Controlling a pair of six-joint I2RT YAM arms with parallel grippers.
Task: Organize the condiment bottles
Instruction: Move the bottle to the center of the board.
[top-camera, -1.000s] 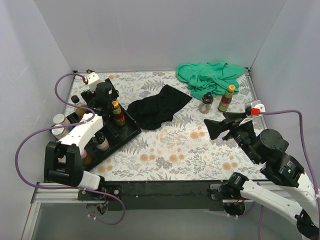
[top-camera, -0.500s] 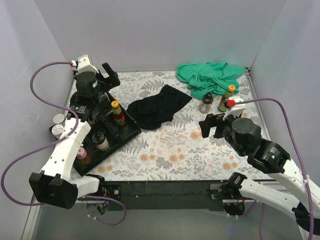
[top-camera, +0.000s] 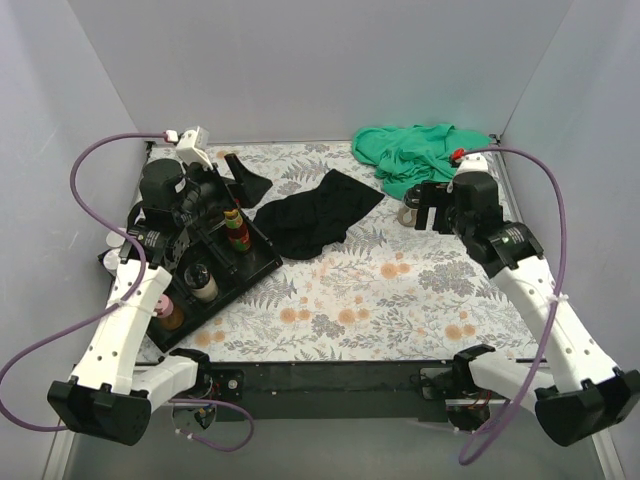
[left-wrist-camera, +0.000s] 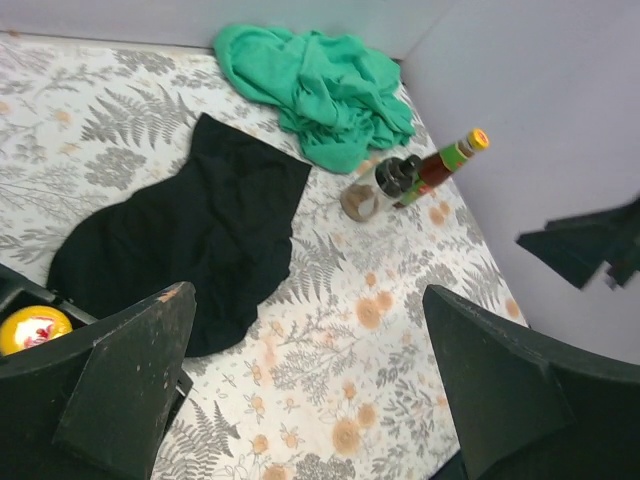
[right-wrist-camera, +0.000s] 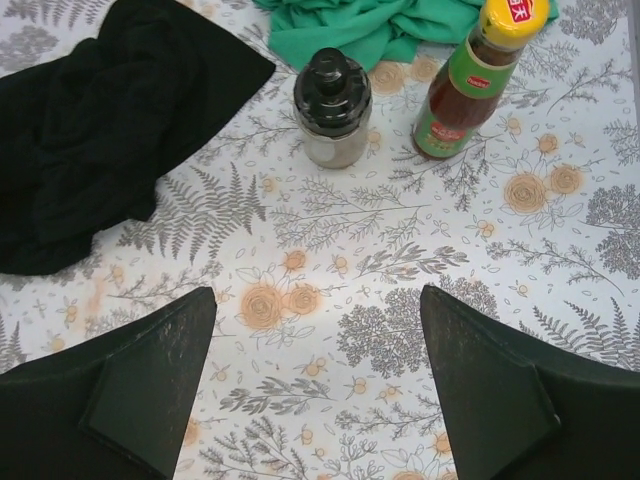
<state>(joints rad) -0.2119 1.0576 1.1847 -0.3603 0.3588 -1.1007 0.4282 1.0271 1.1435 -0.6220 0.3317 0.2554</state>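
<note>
The black cloth (top-camera: 315, 215) lies crumpled near the middle of the flowered table (top-camera: 380, 290). Well to its right, a short shaker (right-wrist-camera: 332, 105) with a black lid stands upright. Just beyond that on the right is a sauce bottle (right-wrist-camera: 478, 80) with a yellow cap and green label. Both stand at the near edge of the green cloth (right-wrist-camera: 365, 28). The right gripper (right-wrist-camera: 315, 300) hangs on that same side of the black cloth, its fingers (right-wrist-camera: 140, 390) spread wide with only bare table between them. The shaker and sauce bottle stand beyond the fingertips, untouched.

Just left of the black cloth sits the tray (top-camera: 255, 268). It holds a red bottle (top-camera: 234, 228) with a yellow cap and a pale-lidded jar (top-camera: 201, 283). The left gripper (top-camera: 245, 185) hovers beside the black cloth's far left edge, over the tray's far end. Its fingers (left-wrist-camera: 125, 385) stand wide apart and hold nothing.
</note>
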